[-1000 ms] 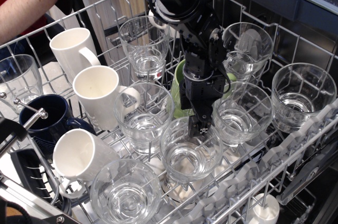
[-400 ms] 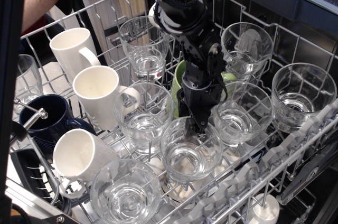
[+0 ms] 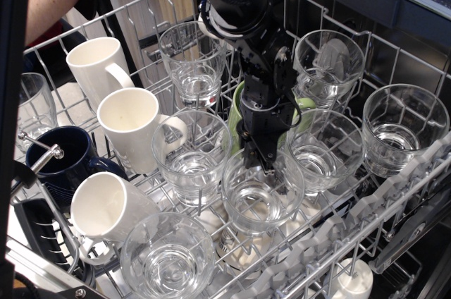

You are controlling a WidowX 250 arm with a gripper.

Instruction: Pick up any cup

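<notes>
While clamped on the near-back rim of the glass tumbler (image 3: 262,190), tool (image 3: 259,160) reaches down from above. Tumbler sits directly below tool, tilted, in dish rack (image 3: 394,193) between neighbouring clear glasses, just before green mug (image 3: 236,119).

clear cup (image 3: 262,192), black claw (image 3: 258,160), green mug (image 3: 235,121)
</notes>
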